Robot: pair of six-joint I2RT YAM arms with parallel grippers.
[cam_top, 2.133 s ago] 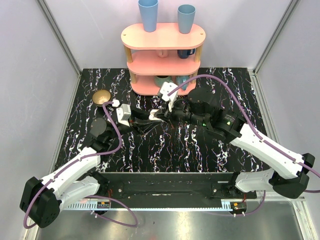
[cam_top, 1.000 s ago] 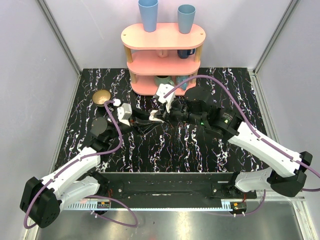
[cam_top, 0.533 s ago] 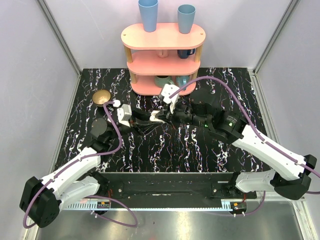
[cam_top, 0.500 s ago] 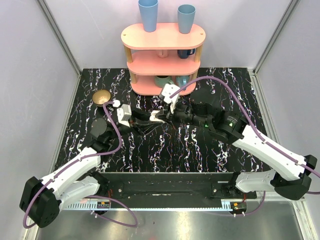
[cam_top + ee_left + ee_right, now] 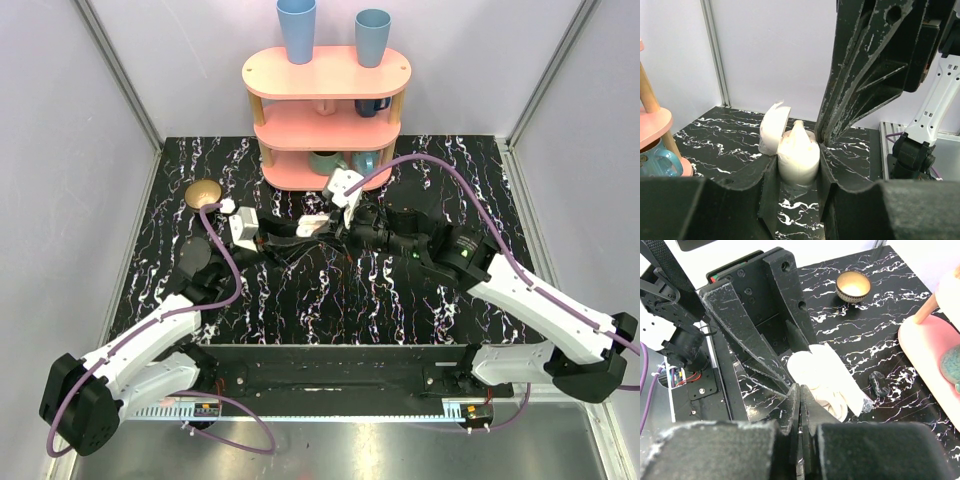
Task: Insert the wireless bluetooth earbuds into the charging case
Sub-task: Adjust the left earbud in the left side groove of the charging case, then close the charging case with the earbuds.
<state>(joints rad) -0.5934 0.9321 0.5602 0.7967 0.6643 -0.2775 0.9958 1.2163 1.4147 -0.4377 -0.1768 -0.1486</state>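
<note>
— Left claw [image 5: 298, 238] status, top view?
— Reaching right over mid bench [image 5: 380, 300], closed on the charging case [image 5: 308, 225]. Right claw [image 5: 328, 233] coming in from the opposite side, tips right at the case. Too small here to judge its gap.
— Surroundings?
— Pink shelf [image 5: 330, 72] behind both claws, two blue cups [image 5: 297, 28] on its top tier. Gold bowl [image 5: 204, 193] off to the left, well apart from the case.
— Left wrist view?
— Left claw [image 5: 798, 175] with both fingers pressed against the sides of the case [image 5: 798, 157], held upright. Lid [image 5: 774, 127] flipped open and leaning left. White pointed piece [image 5: 799, 131] standing up out of the case top. Earbud or not, cannot tell. Right claw [image 5: 824, 135] dropping in from above, tips touching the right edge of the case mouth.
— Right wrist view?
— Right claw [image 5: 799, 400] with fingers pressed together, only a thin slit between them. Anything pinched in there, cannot tell. Tips just beside the open case [image 5: 827, 377], which looks wrapped in a clear film. Left claw [image 5: 799, 365] gripping it from the far side. Small black object [image 5: 880, 382] lying on the bench to the right of the case, apart from it. Gold bowl [image 5: 853, 285] further back.
— Earbuds separately?
— Not made out as loose pieces in any view.
</note>
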